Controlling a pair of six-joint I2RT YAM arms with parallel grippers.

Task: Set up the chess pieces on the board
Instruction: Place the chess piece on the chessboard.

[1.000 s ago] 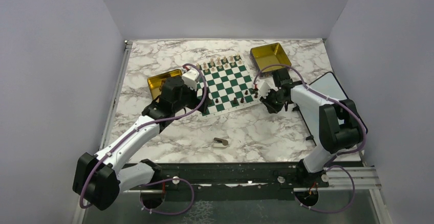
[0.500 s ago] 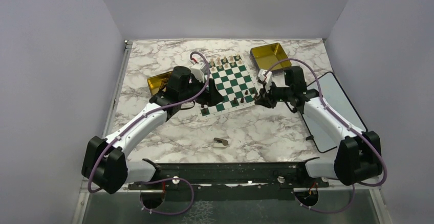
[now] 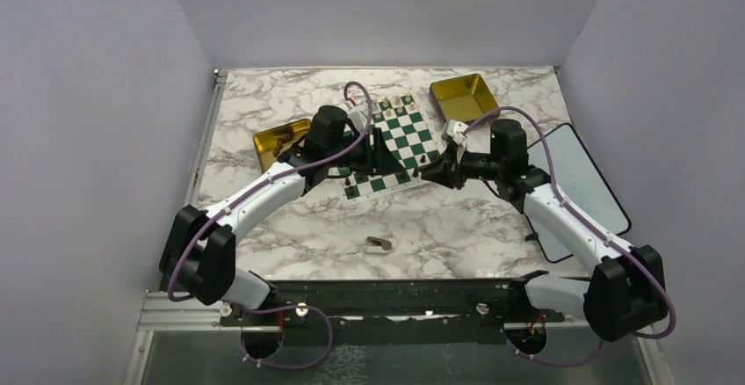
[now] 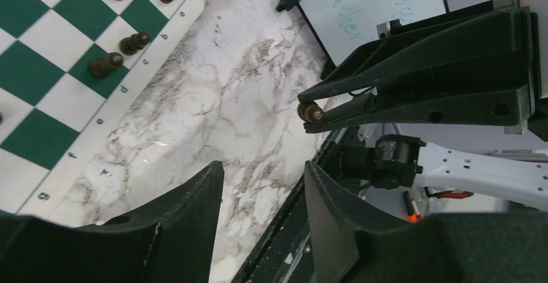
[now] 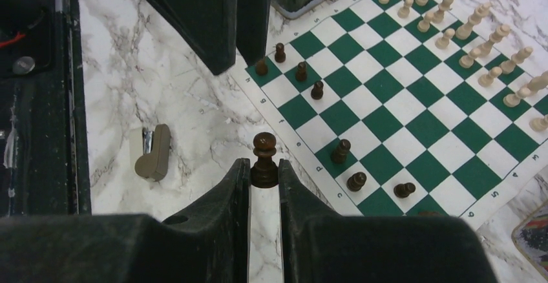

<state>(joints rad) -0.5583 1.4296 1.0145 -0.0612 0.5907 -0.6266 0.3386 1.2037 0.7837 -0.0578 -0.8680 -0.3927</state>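
Note:
The board [image 3: 400, 134] lies mid-table, green and white. Several dark chess pieces [image 5: 316, 90] stand near its near edge, which the left wrist view also catches [image 4: 105, 65]. My right gripper [image 5: 265, 167] is shut on one dark piece [image 5: 265, 154], held upright over the marble just off the board's near edge [image 3: 426, 172]. The left wrist camera catches that same held piece [image 4: 310, 112] nearly end-on. My left gripper [image 4: 263, 167] is open with nothing between its fingers. It hovers over the board's near part, pointing toward the right gripper.
Pale pieces [image 5: 478, 37] fill the board's far rows. One gold tin [image 3: 463, 95] sits at the back right, another [image 3: 279, 139] left of the board. A dark-framed white panel [image 3: 575, 183] lies at the right. A small tan object [image 3: 379, 244] rests on the marble near the front.
The left arm swung right from the board's left edge to over its near part, its jaws narrowing. The right arm stretched left, carrying its dark piece toward the board's near edge.

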